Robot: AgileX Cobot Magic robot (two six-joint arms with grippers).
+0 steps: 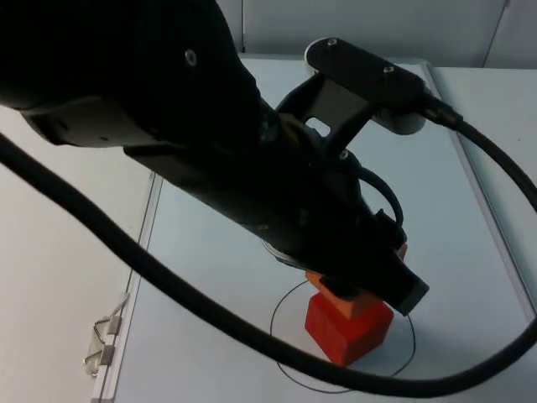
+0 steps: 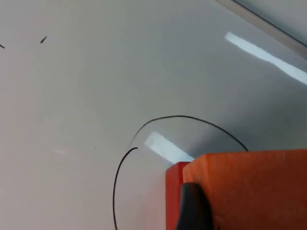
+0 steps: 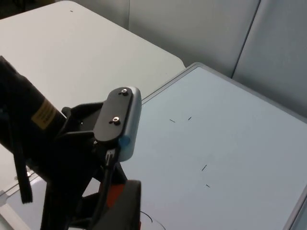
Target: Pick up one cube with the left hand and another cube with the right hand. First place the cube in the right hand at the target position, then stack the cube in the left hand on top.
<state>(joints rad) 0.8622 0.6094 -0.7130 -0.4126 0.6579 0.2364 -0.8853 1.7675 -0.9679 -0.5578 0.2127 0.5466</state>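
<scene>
the left gripper [image 1: 357,294] reaches low over the drawn circle [image 1: 289,369] on the white tabletop [image 1: 210,277], its jaws closed on an orange cube [image 2: 249,187]. that cube sits on top of a red cube [image 1: 348,327] (the two look to be touching), and the red one rests inside the circle. a black fingertip [image 2: 194,208] presses the orange cube's face. the right arm waits; i cannot tell how its jaws stand.
</scene>
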